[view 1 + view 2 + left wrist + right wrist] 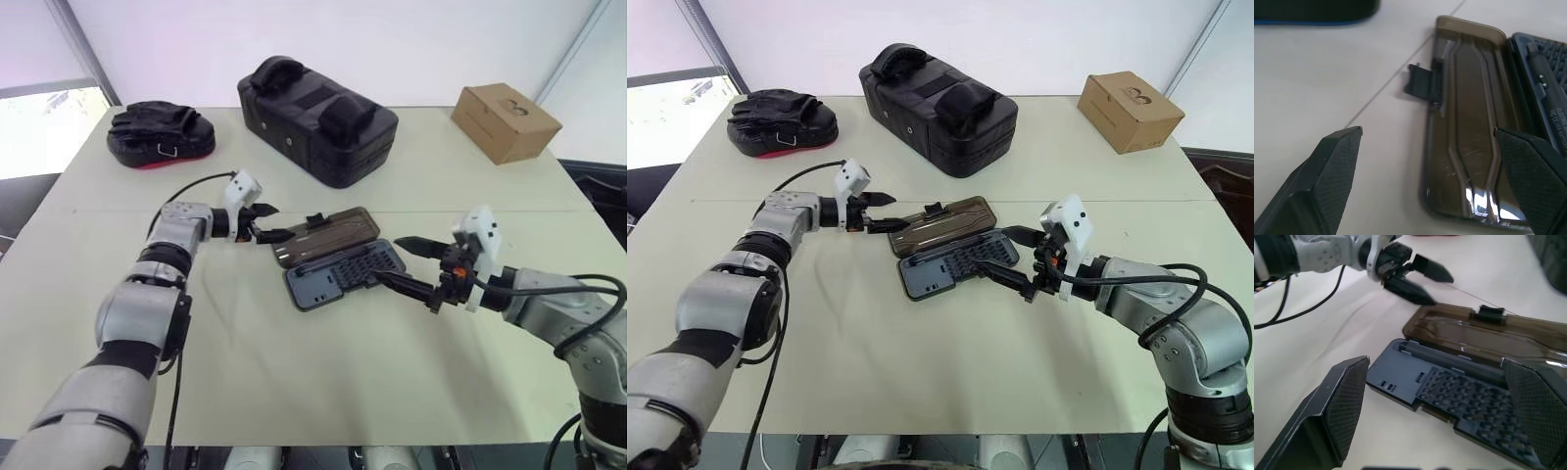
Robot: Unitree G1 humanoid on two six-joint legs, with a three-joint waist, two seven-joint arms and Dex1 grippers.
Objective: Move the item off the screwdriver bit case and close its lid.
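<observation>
Near the middle of the pale table (323, 382) lies the screwdriver bit case (343, 273), opened flat, tray side nearer the robot, rows of small bits showing toward its right half. Hinged along the tray's far long edge lies the lid (326, 234), smoky and translucent, flat on the tabletop, with its small black tab (315, 220) jutting from the far edge.

Reaching in from the left with elbow bent and forearm running roughly level: the left gripper (273, 223), fingers spread apart and grasping nothing, tips at the lid's left end, the lower finger just beside or over that corner; contact cannot be told. In the left wrist view, one finger (1322, 181) over bare table, the other over the lid's near corner.

Coming from the right, forearm angled inward: the right gripper (400, 262), fingers splayed wide and empty, pointing leftward at the tray's right end, the lower finger close by the tray's edge, the upper one hovering clear.

Farther back: a big black padded bag (315, 119), a black mitt with red underside (160, 134) to the left, a cardboard box (506, 121) to the right.
</observation>
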